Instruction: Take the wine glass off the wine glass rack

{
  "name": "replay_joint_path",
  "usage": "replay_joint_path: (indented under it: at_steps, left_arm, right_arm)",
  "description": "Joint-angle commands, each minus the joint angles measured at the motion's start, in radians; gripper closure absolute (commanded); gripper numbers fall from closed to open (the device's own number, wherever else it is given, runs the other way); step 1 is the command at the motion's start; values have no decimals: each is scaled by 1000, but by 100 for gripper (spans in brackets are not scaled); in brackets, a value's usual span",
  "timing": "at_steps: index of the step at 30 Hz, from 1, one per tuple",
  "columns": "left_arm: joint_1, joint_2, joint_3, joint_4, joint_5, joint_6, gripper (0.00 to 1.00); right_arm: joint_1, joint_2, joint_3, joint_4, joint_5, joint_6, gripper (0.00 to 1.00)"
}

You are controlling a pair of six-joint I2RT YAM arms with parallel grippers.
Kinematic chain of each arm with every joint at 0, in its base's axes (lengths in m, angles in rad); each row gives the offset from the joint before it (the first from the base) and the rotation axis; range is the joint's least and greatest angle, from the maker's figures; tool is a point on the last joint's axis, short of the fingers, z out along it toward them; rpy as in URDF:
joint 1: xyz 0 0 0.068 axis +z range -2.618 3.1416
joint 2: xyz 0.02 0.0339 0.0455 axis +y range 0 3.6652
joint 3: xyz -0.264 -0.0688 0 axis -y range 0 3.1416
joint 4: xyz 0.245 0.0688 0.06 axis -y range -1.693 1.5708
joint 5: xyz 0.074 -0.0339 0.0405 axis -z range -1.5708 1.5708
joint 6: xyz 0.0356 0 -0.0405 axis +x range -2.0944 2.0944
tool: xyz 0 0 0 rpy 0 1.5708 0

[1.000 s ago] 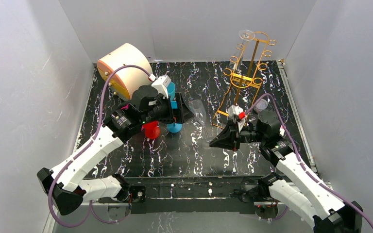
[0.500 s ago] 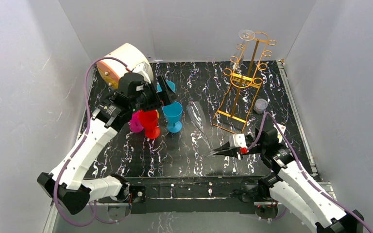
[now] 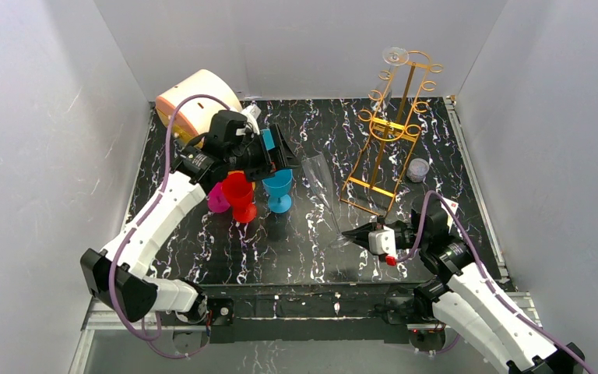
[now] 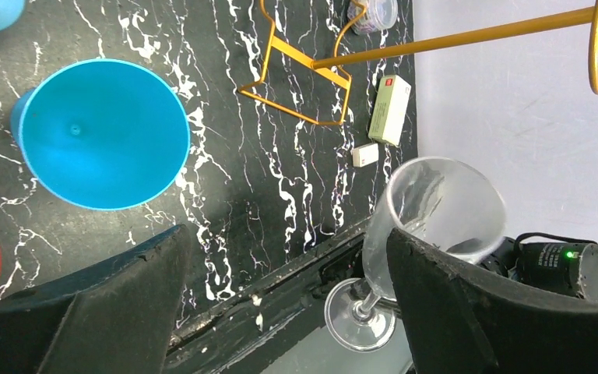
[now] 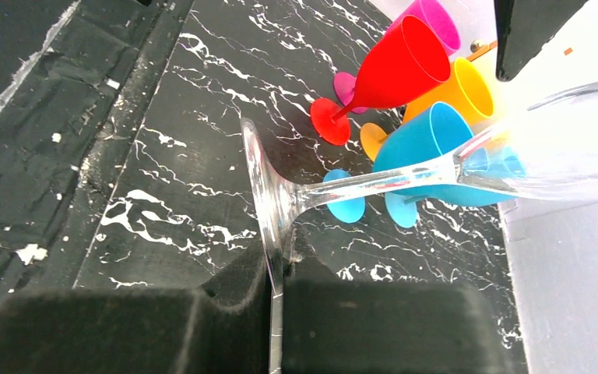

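Note:
A clear wine glass (image 3: 317, 181) lies tilted over the table, foot towards me. My right gripper (image 3: 352, 234) is shut on its foot disc, which stands edge-on between the fingers in the right wrist view (image 5: 269, 204). My left gripper (image 3: 290, 159) is open beside the bowl. In the left wrist view the bowl (image 4: 442, 209) sits beyond the tip of the right finger (image 4: 498, 312). The gold wine glass rack (image 3: 389, 132) stands at the back right and carries another clear glass (image 3: 394, 55) at its top; its pole shows in the left wrist view (image 4: 452, 37).
Red (image 3: 239, 191), blue (image 3: 278, 185) and magenta (image 3: 218, 199) plastic goblets stand under my left arm, with a yellow one (image 5: 459, 89) behind. A round cream and orange object (image 3: 191, 109) sits back left. A small lidded pot (image 3: 417, 169) and small boxes (image 4: 390, 99) lie right of the rack.
My right gripper turned and sank a little, keeping hold of the glass. My left gripper drew back a little from the glass bowl, then moved right towards it again.

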Motion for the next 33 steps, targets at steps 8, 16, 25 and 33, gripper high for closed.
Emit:
replay_joint_path:
  at_steps: [8,16,25,33]
  left_arm:
    - [23,-5,42,27,49,-31,7]
    - [31,-50,37,-7,-63,-67,6]
    - [33,-35,13,101,122,-87,8]
    - [32,29,17,50,261,-24,20]
  right_arm:
    - [14,-14,6,9,34,-148,99]
    - [14,-44,-19,8,45,-142,99]
    - [16,-10,19,-82,52,-249,99]
    - [18,28,57,-122,75,-349,99]
